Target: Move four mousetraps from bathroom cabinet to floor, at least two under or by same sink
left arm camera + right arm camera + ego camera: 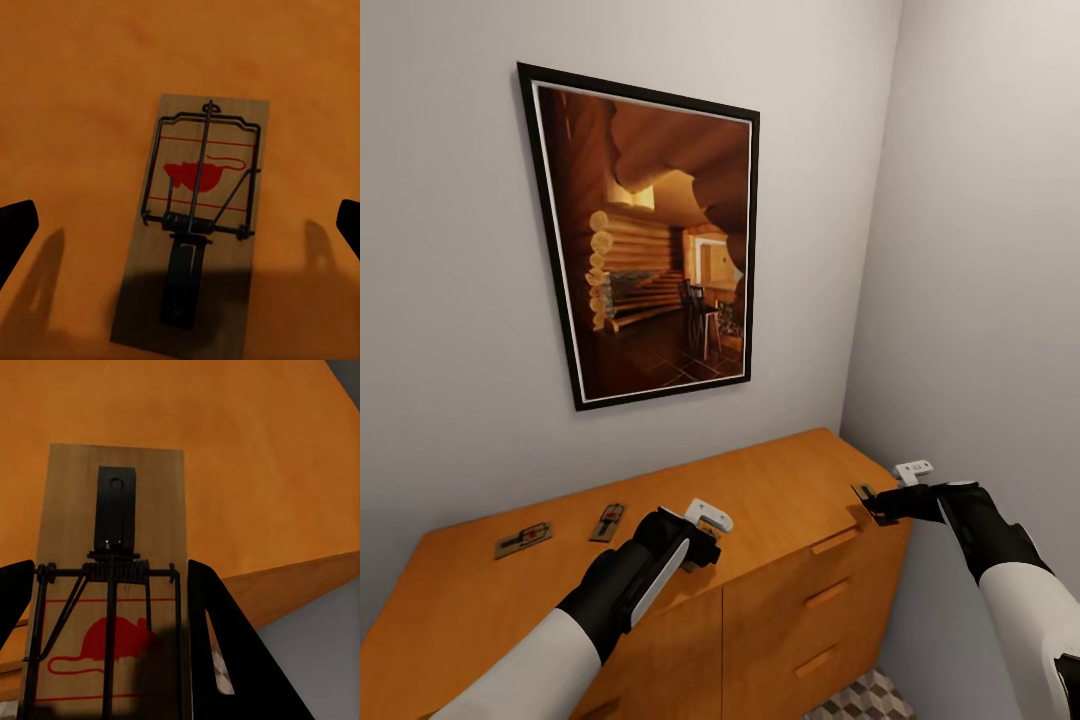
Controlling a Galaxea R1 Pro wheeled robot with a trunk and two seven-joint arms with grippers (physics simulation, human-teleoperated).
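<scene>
Two mousetraps (523, 539) (607, 521) lie flat on the cabinet (790, 480) top at the lower left of the head view, near each other and close to the wall. Right of them, at lower centre, the left claw (705, 528) hangs over the orange wood; its wrist view shows a third mousetrap (196, 217) lying flat on the cabinet top between the two dark fingertips (15, 229), which stand wide apart at either edge of the frame, clear of the trap. At the right of the head view the right claw (880, 500) sits at the cabinet's front right corner with a fourth mousetrap (863, 491) in it. In the right wrist view that mousetrap (112, 585) fills the lower left, its wire bar and red mouse print facing the camera, with a black finger (225, 652) pressed against its right edge and the other against its left: the claw is narrowed onto the trap. A framed picture (650, 235) of a log interior hangs on the grey wall above the cabinet. A patch of cube-patterned bathroom floor (865, 700) shows at the bottom edge, beneath the drawer fronts.
</scene>
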